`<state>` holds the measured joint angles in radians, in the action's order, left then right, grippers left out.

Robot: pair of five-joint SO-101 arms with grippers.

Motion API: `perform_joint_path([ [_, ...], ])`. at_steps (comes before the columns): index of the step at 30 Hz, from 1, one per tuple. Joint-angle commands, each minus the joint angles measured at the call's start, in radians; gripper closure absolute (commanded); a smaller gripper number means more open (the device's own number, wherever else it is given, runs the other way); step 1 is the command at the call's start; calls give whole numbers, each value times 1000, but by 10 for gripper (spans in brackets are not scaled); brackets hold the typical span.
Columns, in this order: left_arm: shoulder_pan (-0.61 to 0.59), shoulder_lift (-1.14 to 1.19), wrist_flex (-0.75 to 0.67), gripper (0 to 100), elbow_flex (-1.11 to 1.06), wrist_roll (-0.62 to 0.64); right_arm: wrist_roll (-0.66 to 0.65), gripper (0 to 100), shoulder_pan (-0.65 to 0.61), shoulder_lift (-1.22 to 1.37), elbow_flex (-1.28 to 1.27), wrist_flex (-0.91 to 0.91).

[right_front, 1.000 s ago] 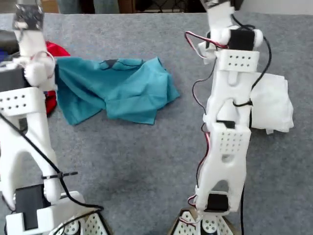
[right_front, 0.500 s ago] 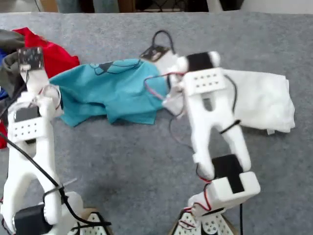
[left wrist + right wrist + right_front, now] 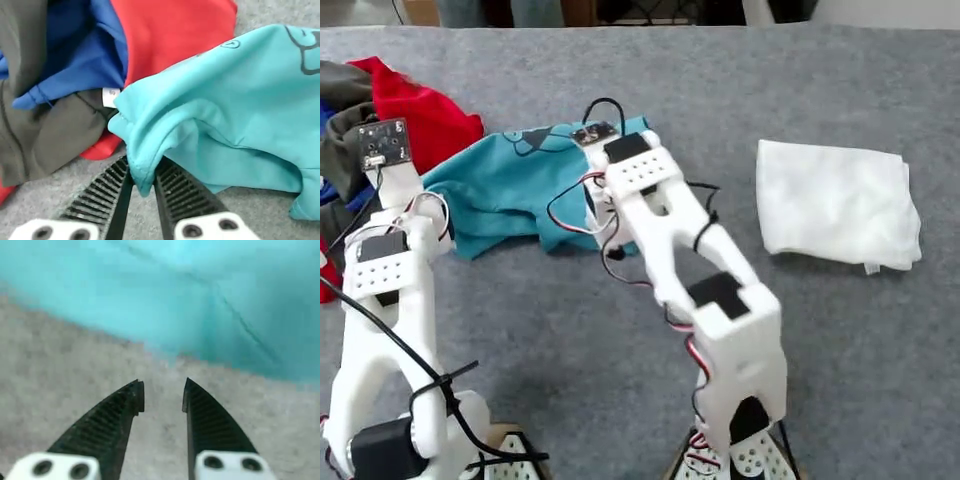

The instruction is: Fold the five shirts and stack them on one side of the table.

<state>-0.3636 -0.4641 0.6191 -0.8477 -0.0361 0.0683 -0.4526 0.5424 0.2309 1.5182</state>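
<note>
Left claw (image 3: 143, 172) clamped on a thin corner of the crumpled teal jersey shirt (image 3: 505, 190), on the grey felt worktop (image 3: 570, 330) beside the red/blue/dark shirt heap (image 3: 415, 110). Right claw (image 3: 162, 395) apart, just off the teal hem. Risks: corner slips w/ any pull; right nips bare felt, not cloth; heap drags along.

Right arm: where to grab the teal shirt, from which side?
Probably the edge lying flat just ahead of the right gripper, coming in low from the bare table side. Left gripper pinches the teal shirt at its opposite end, by the pile.
</note>
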Motion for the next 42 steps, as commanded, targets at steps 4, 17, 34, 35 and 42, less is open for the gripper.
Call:
perform_joint_path([
  [4, -19, -37, -5, 970, 19, 8, 86, 860, -11, 94, 191, 2],
  [17, -18, -37, -5, 970, 16, 6, 98, 860, 2, 150, 203, 34],
  [34, -16, -37, -5, 970, 13, 6, 126, 862, 29, 274, 211, -28],
  [35, -16, -37, -5, 970, 13, 6, 123, 872, 29, 274, 211, -28],
  [42, -16, -32, -5, 970, 13, 6, 117, 962, 34, 274, 203, -20],
])
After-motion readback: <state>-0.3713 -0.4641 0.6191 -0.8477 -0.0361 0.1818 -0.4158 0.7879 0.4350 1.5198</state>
